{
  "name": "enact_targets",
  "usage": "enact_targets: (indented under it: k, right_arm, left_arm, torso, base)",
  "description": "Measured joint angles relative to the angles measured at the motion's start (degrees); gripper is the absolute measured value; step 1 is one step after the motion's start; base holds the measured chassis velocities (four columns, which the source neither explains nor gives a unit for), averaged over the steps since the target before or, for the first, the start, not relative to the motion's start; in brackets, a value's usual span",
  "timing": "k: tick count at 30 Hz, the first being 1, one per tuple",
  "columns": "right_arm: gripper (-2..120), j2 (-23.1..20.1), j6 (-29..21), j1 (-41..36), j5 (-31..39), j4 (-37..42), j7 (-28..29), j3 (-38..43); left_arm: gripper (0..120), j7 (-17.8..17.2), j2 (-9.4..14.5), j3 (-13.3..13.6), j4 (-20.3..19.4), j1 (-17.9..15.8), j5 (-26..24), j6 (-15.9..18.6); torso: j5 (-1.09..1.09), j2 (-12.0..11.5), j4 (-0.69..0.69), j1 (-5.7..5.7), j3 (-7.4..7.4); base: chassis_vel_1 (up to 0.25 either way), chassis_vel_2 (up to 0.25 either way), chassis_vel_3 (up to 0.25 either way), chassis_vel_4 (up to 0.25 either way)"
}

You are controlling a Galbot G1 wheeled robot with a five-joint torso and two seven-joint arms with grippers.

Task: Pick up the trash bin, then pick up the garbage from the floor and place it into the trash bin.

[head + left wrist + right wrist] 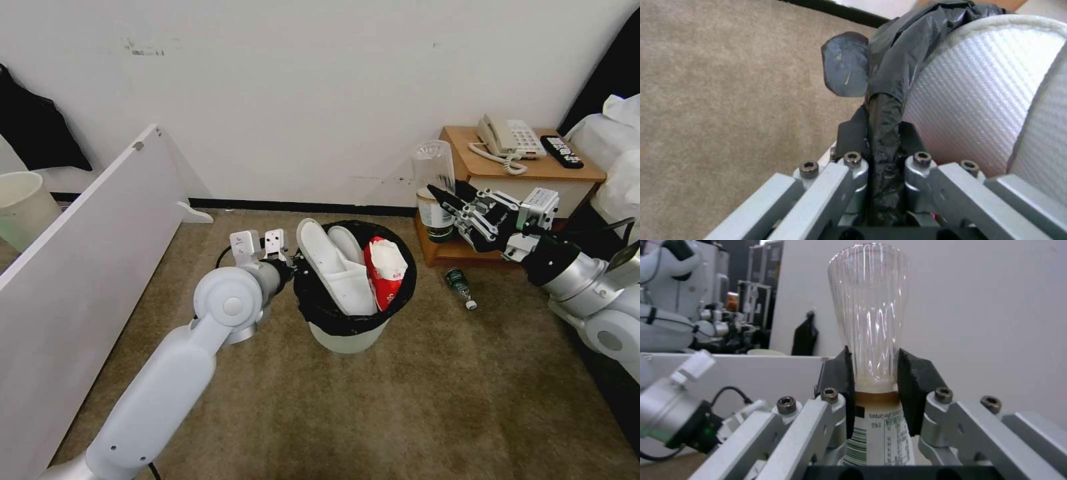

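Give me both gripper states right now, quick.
Left gripper: closed on the black-bag-lined rim of the trash bin.
Right gripper: closed on the clear ribbed bottle with a printed label.

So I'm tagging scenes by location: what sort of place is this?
Probably a hotel-style bedroom: a bedside table with a telephone and remote, white bedding beside it, disposable slippers in the trash bin.
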Motion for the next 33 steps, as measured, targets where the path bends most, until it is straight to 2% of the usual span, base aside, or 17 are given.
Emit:
enact_targets:
  k: [9,25,29,33]
  right_arm:
    - [19,-1.24,0.10,0.78,0.70,-0.29,-0.93,-0.55]
    - [19,-1.07,0.27,1.25,0.02,-2.71,-1.16,-2.28]
    - [19,-0.83,0.35,1.76,-0.09,-3.04,-1.16,-2.80]
    - [19,-0.80,0.42,2.36,-0.08,-3.45,-1.19,-3.01]
  left_arm:
    - [4,0.34,-1.36,1.10,1.03,-0.90,0.47,0.00]
    - [4,1.12,-4.58,3.78,4.32,-5.15,0.45,-0.09]
    - [4,1.24,-5.65,4.34,5.22,-6.18,0.46,-0.09]
    - [4,1.28,-8.11,5.27,7.62,-8.69,0.48,-0.12]
  torso:
    - [0.00,0.00,0.00,0.00,0.00]
    - [0.00,0.00,0.01,0.00,0.00]
    - [0.00,0.00,0.00,0.00,0.00]
    - [0.00,0.00,0.00,0.00,-0.01]
  base:
    - [0.000,0.000,0.000,0.000]
    - [0.000,0.000,0.000,0.000]
    - [0.000,0.000,0.000,0.000]
    - [0.000,0.000,0.000,0.000]
